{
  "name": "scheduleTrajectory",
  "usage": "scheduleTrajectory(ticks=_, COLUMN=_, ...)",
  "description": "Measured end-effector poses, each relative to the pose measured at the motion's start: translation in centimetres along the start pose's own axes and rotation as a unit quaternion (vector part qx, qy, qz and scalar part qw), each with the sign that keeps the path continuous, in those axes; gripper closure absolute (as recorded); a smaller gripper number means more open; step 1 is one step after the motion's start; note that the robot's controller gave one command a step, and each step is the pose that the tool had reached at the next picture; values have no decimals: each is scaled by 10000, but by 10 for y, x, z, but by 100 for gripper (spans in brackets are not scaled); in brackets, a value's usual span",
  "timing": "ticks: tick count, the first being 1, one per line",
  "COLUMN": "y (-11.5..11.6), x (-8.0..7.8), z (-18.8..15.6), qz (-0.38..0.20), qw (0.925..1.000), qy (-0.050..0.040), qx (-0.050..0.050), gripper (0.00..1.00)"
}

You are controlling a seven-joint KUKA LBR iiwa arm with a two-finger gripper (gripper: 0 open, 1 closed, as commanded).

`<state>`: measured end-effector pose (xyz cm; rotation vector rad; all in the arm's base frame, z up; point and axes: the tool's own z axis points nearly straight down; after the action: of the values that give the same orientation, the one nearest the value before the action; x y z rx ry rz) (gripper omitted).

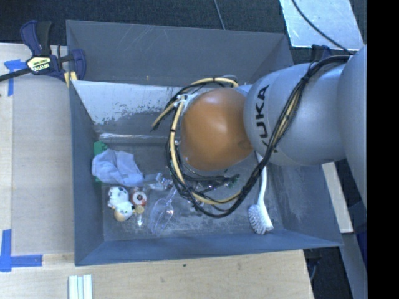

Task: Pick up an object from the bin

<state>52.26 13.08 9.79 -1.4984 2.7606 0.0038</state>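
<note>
Counting what lies in the grey metal bin (84,185) gives one crumpled pale blue cloth (115,167), one small green thing (98,147), one white and yellow toy figure (120,203), one small round red and white piece (139,198), one white brush (260,217), and some clear plastic pieces (161,213). The number of plastic pieces cannot be told, as they overlap and the floor shows through them.

All of these rest on the bin's floor, and none lies inside another.

From the camera view, the arm (305,117) reaches in from the right. Its orange cover (212,129), ringed by yellow and black cables (209,207), sits over the middle of the bin. The pincer (190,190) is low under that cover and mostly hidden by it. Whether it is apart, together or clamped on something cannot be told.

The clear plastic pieces are nearest the pincer, just beside it on the view's left and toward the front wall. No other thing lies as close to it. The round red and white piece is a little further left of the pincer, touching or nearly touching the plastic. The toy figure is just beyond that. The blue cloth lies well to the pincer's left and somewhat further back, with the green thing peeping out behind the cloth. The brush lies apart on the pincer's other side. Its bristled head is near the front wall and its handle runs back under the arm.
</note>
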Motion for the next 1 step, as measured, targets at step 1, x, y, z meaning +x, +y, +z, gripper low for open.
scheduleTrajectory(ticks=1, y=4, x=-17, z=27, qz=708, qw=9974, qy=-64, qx=67, gripper=0)
